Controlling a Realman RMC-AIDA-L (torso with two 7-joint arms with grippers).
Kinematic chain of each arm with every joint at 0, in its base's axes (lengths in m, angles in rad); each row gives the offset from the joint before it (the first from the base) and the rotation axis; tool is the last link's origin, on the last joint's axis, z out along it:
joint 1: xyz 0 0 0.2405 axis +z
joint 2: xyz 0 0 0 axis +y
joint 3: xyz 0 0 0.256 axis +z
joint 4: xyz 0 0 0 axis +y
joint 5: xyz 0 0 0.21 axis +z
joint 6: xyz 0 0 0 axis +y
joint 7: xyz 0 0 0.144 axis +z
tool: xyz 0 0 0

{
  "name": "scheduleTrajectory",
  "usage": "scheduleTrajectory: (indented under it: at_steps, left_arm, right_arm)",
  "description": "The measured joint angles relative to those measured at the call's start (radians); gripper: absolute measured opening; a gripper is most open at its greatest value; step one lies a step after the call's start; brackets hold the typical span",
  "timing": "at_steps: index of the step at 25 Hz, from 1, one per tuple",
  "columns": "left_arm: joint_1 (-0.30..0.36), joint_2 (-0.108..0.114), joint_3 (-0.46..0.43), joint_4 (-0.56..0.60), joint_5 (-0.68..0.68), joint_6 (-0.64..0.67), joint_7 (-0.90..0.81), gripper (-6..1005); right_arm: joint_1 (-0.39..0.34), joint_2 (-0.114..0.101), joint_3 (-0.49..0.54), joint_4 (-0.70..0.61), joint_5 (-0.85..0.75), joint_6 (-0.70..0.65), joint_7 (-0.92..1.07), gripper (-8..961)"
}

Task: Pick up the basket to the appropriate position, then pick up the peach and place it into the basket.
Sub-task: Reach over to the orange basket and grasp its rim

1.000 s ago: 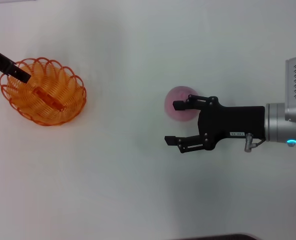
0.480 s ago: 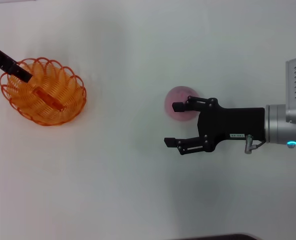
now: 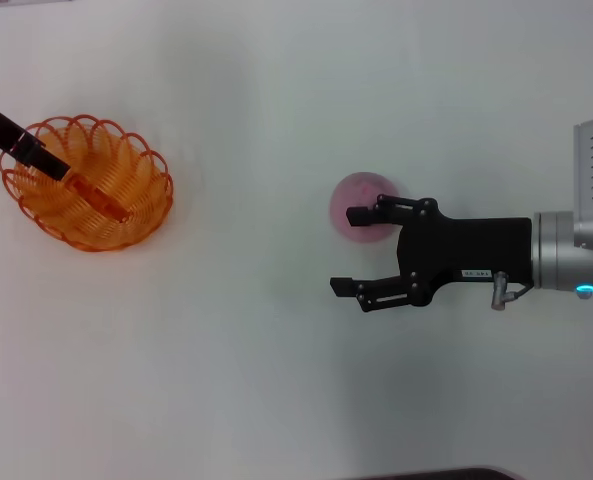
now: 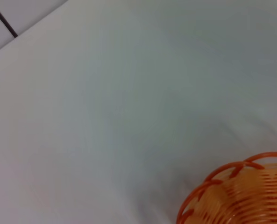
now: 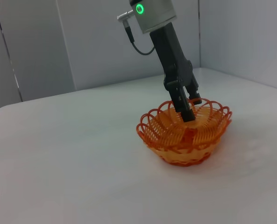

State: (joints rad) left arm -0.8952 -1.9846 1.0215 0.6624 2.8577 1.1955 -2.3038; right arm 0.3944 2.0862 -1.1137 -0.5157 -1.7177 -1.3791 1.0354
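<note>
The orange wire basket [image 3: 101,205] stands on the white table at the far left. My left gripper [image 3: 34,152] is at its far-left rim; in the right wrist view it [image 5: 190,106] reaches down over the basket [image 5: 185,142], one finger inside the rim and one outside, wide apart. The basket's rim also shows in the left wrist view [image 4: 236,196]. The pink peach [image 3: 358,200] lies right of centre. My right gripper [image 3: 344,250] is open and empty just in front of the peach, its upper finger over the peach's near side.
The white tabletop [image 3: 246,350] stretches between basket and peach. A dark strip [image 3: 426,475] lies at the near edge. Grey wall panels [image 5: 82,42] stand behind the table's far side.
My left gripper has moved down a little at the basket's rim while the basket stayed still. My right gripper and the peach have barely moved.
</note>
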Motion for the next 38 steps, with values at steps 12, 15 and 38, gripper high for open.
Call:
scheduleTrajectory:
  at_steps: [12, 15, 38]
  left_arm:
    - [0.001, -0.002, 0.000, -0.003, 0.000, -0.004, -0.007, 711]
    - [0.002, -0.002, 0.016, -0.002, 0.000, -0.005, -0.006, 703]
    - [0.001, -0.006, 0.032, 0.005, 0.000, -0.015, -0.020, 154]
  right_arm:
    - [0.000, 0.000, 0.000, 0.001, -0.008, 0.000, 0.000, 947]
    - [0.000, 0.000, 0.000, 0.002, -0.008, 0.000, 0.000, 947]
    - [0.000, 0.000, 0.000, 0.001, -0.008, -0.003, 0.004, 946]
